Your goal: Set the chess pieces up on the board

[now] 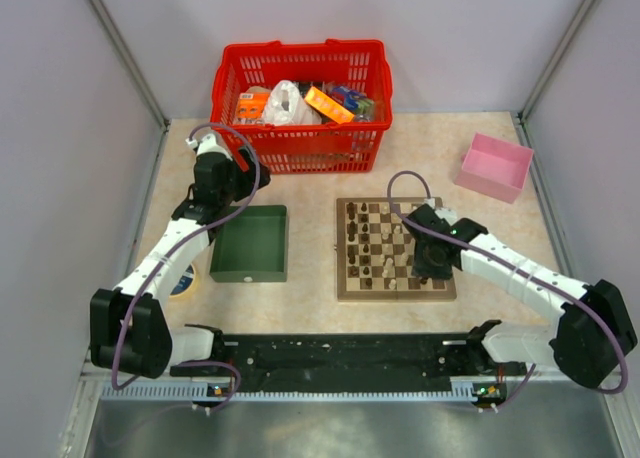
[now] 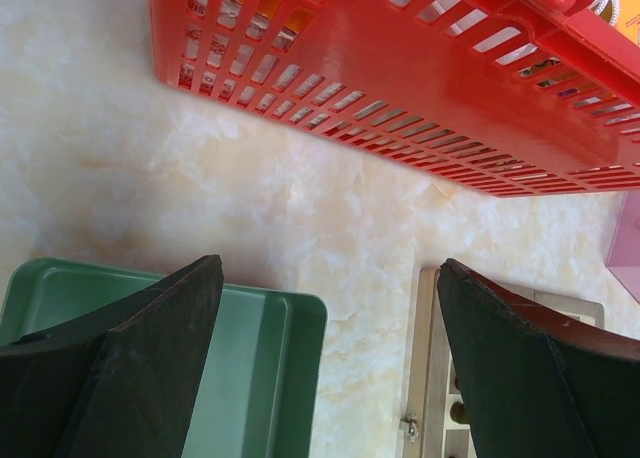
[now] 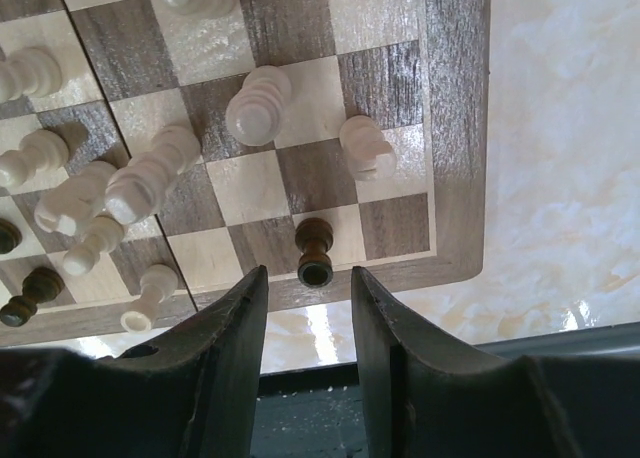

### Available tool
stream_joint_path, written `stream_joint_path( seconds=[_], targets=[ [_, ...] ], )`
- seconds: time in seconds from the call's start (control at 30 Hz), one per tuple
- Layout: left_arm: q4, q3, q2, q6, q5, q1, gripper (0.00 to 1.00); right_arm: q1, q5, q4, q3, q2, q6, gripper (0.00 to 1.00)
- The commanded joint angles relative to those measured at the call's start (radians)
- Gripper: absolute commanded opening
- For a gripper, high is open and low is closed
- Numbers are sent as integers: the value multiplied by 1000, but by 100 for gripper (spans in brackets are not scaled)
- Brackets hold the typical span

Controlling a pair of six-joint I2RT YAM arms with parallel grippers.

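Hovering over the board's point(image 3: 455, 128) corner, my right gripper point(image 3: 308, 274) has its fingers partly spread and pinches nothing. A dark piece point(image 3: 314, 250) sits on a light square by the rim, in line with the gap between my fingertips; I cannot tell whether it stands or lies. Pale pieces point(image 3: 258, 106) are scattered over the squares beyond it, all standing upright, with two more dark ones point(image 3: 20, 296) at the far side of my view. My left gripper point(image 2: 330, 266) is spread wide above the table, between the green tray point(image 2: 290, 338) and the red basket point(image 2: 400, 68).
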Motion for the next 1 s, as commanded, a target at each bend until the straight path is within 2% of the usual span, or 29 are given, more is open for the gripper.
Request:
stream_joint_path(
  seconds=[0.0, 0.23, 0.87, 0.97],
  targets=[
    [48, 5, 5, -10, 15, 6, 93, -37, -19, 59, -15, -21, -28, 38],
    [51, 0, 4, -12, 15, 6, 93, -52, -32, 89, -18, 6, -54, 33],
    [53, -2, 8, -13, 17, 6, 93, -62, -27, 87, -25, 40, -74, 30],
    [53, -2, 8, -13, 17, 6, 93, -62, -27, 87, -22, 48, -77, 25]
  ],
)
